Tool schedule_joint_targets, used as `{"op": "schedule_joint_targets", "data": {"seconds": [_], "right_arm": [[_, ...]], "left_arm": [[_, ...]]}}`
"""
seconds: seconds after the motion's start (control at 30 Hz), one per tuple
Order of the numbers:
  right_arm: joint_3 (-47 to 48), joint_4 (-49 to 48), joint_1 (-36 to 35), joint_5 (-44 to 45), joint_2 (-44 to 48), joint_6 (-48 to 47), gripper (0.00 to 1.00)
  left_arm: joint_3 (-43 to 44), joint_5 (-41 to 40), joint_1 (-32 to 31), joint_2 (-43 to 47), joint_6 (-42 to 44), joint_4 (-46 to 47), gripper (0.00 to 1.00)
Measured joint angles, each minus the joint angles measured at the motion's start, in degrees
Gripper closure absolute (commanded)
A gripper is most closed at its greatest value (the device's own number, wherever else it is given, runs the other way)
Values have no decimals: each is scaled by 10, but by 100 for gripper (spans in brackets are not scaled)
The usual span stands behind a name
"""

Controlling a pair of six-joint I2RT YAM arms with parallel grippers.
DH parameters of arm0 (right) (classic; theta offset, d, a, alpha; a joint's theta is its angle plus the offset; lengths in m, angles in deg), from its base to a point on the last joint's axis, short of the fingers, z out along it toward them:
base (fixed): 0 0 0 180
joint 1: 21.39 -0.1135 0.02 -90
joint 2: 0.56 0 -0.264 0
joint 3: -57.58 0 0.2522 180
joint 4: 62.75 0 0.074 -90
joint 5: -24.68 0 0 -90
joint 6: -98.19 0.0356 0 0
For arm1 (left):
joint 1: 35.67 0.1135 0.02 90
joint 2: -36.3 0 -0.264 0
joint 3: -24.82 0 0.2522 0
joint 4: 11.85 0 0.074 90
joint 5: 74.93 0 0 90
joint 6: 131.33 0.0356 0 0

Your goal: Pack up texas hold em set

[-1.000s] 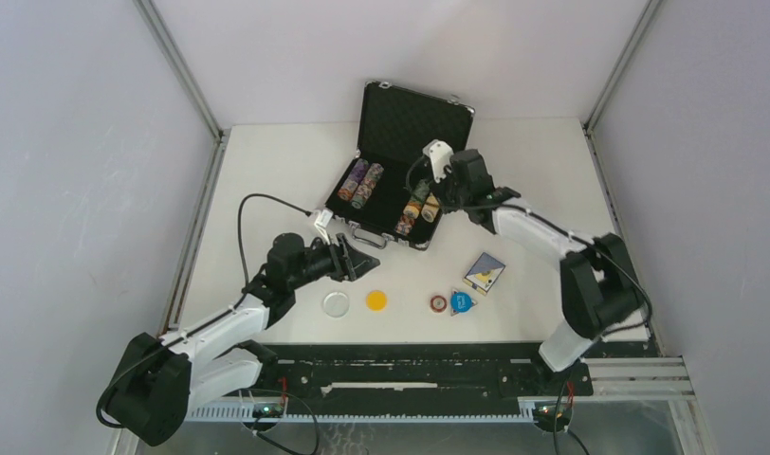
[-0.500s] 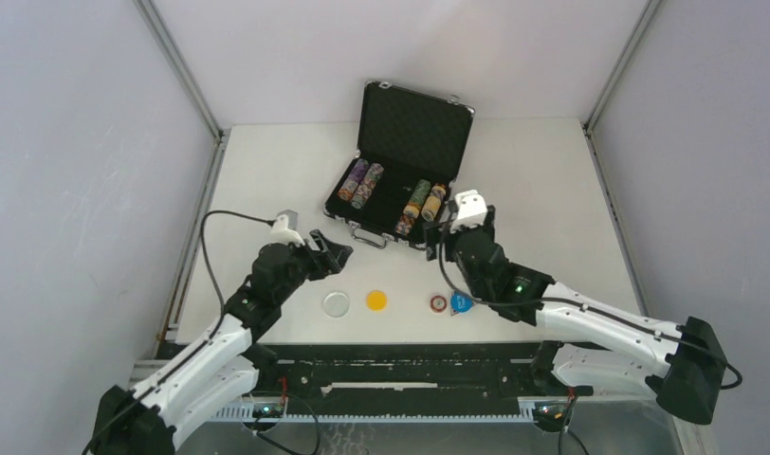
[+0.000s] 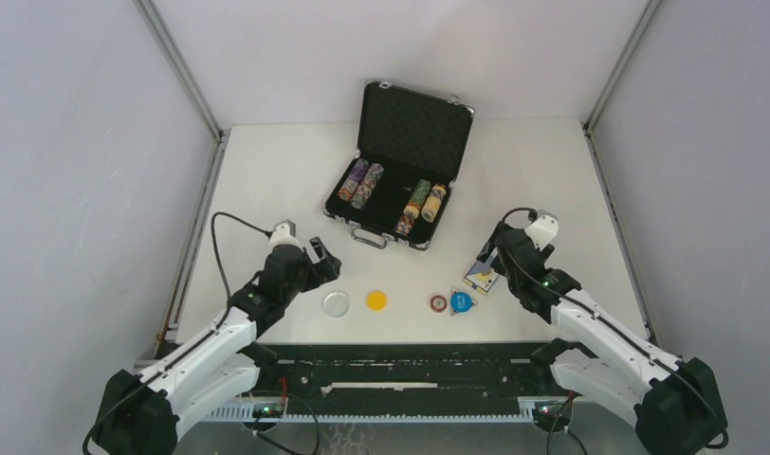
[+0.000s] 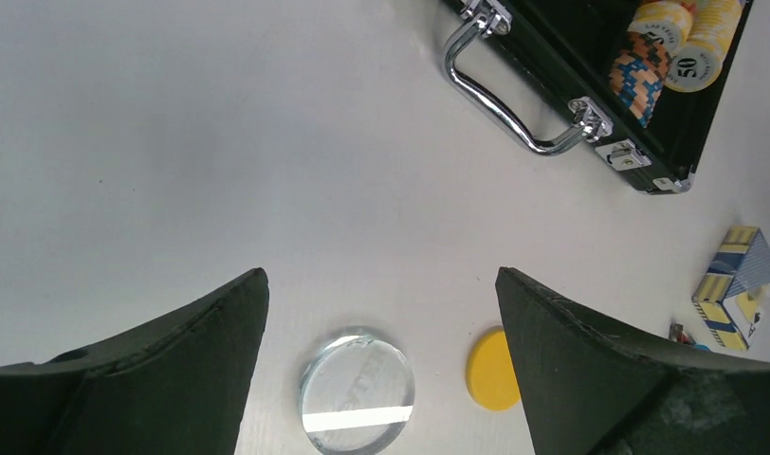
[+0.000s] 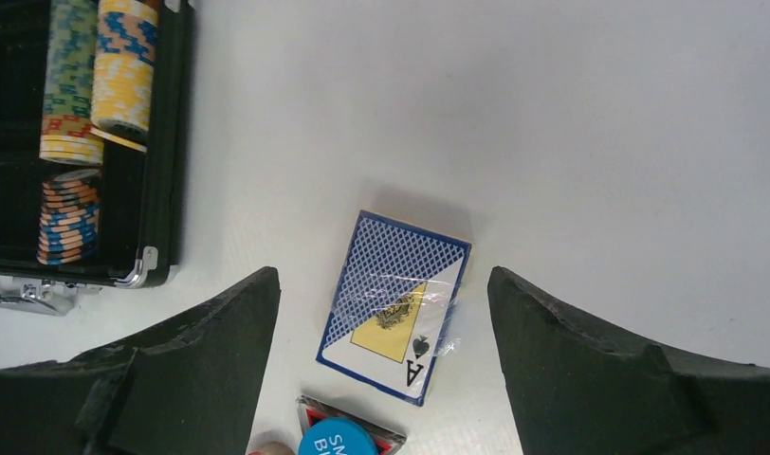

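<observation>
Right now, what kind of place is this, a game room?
Probably a robot test lab, not a game room: a white table boxed in by plain grey walls, with the left arm and right arm bolted at its near edge.

Your left arm (image 3: 210, 336) stretches from the lower left of the frame up toward the middle, forearm low. The left gripper (image 3: 325, 264) points right, its dark fingers (image 4: 173, 370) spread wide. Your right arm (image 3: 604, 327) comes in from the lower right, wrist tilted up and left, and the right gripper (image 3: 493, 254) is just as widely parted
</observation>
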Motion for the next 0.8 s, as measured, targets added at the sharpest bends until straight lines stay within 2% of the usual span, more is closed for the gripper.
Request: {"op": "schedule_joint_targets", "data": {"seconds": [0.17,0.43,0.8], "right_arm": [[-5,-13,24,-53,-49,25,11],[-6,-36,25,-110,-144,44,11],[0,-67,-1,-106,-211,52,11]], "left_arm": [[9,0,0,-14,-2,-7,6],[18,1,0,-18,-2,-5,6],[18,6,0,-24,-2,-5,5]]}}
